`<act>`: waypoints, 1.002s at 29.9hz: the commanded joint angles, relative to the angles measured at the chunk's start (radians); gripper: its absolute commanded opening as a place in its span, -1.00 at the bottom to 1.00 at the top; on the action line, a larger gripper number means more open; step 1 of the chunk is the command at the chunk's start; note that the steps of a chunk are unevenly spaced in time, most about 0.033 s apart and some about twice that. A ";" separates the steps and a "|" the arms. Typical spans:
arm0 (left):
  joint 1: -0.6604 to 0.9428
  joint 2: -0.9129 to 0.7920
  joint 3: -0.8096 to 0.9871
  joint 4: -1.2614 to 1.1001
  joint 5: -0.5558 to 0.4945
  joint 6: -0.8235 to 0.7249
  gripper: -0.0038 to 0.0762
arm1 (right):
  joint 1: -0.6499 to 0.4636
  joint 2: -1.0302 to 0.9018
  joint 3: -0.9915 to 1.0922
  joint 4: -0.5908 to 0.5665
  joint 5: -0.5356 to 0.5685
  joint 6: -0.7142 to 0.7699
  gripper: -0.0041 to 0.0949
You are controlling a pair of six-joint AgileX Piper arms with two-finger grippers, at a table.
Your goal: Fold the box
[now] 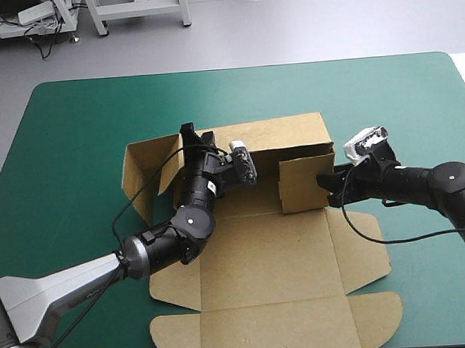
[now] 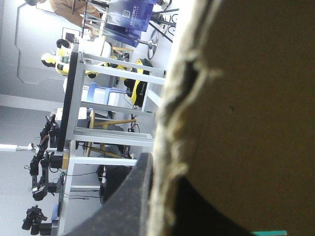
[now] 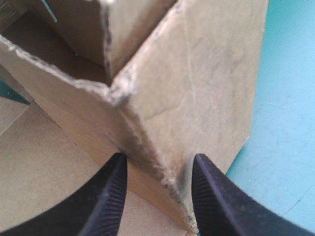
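Raising the walls of the box (image 1: 260, 258), back wall (image 1: 281, 132) nipped in the left pincer (image 1: 199, 135), side flap (image 1: 299, 188) between the right pincer's open fingers. Next, likely: swinging that flap inward without slipping.

The box (image 1: 276, 257) is plain brown board, matt, its faces smooth but faintly creased and scuffed, its cut edges pale, rough and fibrous (plainest in the right wrist view, where fuzz stands up along the raised wall's edge). The teal-green cover (image 1: 74, 128) looks smooth and matt, though I cannot tell whether it is a rubbery mat or tight cloth. The right gripper (image 3: 160, 157) has black fingers (image 3: 110, 201) of a matt, rubber-like stuff scored with fine ribs, while the left arm (image 1: 67, 288) shows a satin grey shell behind semi-gloss black joints.
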 commanded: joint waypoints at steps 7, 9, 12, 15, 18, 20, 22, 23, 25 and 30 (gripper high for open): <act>-0.004 -0.040 -0.024 0.050 -0.038 -0.032 -0.93 | 0.005 0.017 -0.024 0.138 -0.092 -0.034 -0.12; -0.004 -0.040 -0.024 0.050 -0.040 -0.032 -0.93 | 0.005 0.039 -0.024 0.162 -0.094 -0.049 -0.12; -0.004 -0.040 -0.024 0.050 -0.040 -0.032 -0.93 | 0.005 0.071 -0.024 0.184 -0.099 -0.076 -0.24; -0.004 -0.040 -0.024 0.050 -0.043 -0.032 -0.93 | 0.005 0.090 -0.024 0.189 -0.101 -0.122 -0.59; -0.004 -0.040 -0.024 0.062 -0.043 -0.032 -0.93 | 0.005 0.092 -0.024 0.189 -0.110 -0.128 -0.93; -0.004 -0.040 -0.024 0.062 -0.043 -0.032 -0.93 | 0.005 0.092 -0.024 0.189 -0.112 -0.133 -0.91; -0.004 -0.038 -0.024 0.062 -0.031 -0.032 -0.92 | 0.005 0.092 -0.024 0.188 -0.110 -0.133 -0.91; -0.004 -0.034 -0.024 0.062 -0.022 -0.032 -0.92 | 0.005 0.092 -0.024 0.188 -0.106 -0.133 -0.91; -0.004 -0.028 -0.027 0.062 -0.002 -0.027 -0.90 | 0.005 0.092 -0.024 0.188 -0.098 -0.133 -0.91; 0.000 -0.007 -0.028 0.062 0.010 0.001 -0.65 | 0.005 0.092 -0.024 0.188 -0.096 -0.131 -0.91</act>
